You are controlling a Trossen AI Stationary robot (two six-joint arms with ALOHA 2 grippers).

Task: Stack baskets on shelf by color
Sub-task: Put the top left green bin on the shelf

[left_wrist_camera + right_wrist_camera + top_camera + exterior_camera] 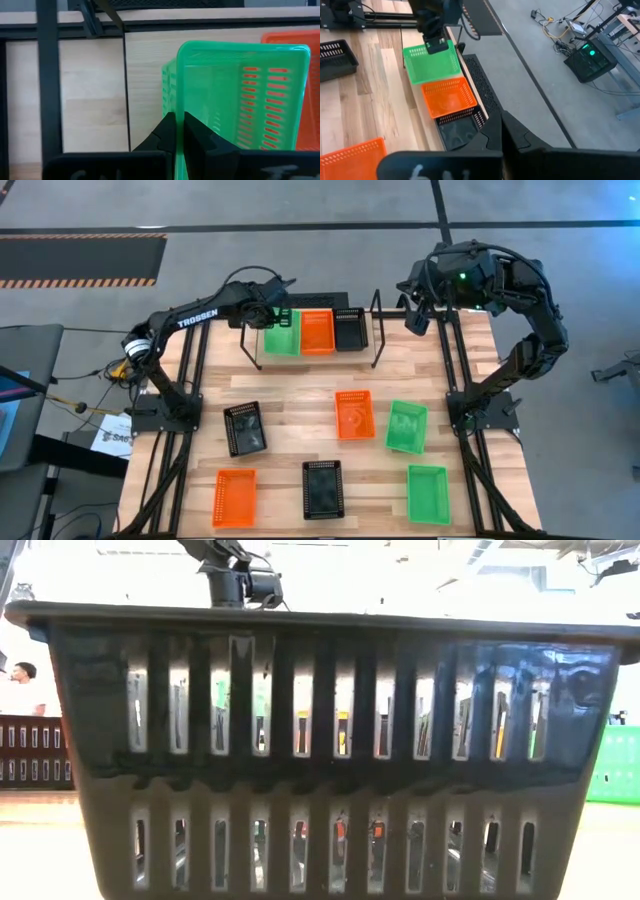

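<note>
On the shelf [378,330] at the table's far middle, a green basket [283,340], an orange basket [317,330] and a black basket [350,328] stand side by side. My left gripper [179,125] is above the green basket's [240,95] far left part, shut on its wall. My right gripper [415,320] hangs raised off the shelf's right end, shut and empty. Several more baskets lie loose on the table. My left gripper pinches the rim of the green basket's wall [178,107] on its left side, toward the far end, with one finger inside the basket and one outside. The fingers come steeply from above. The basket sits at the shelf's left place beside the orange basket [300,45]. Whether its bottom rests there does not show.
Loose on the table are a black basket [245,428], an orange one [354,415], a green one [407,426], and along the near edge an orange [235,498], a black [323,488] and a green one [428,494]. A black basket [320,740] fills the low view.
</note>
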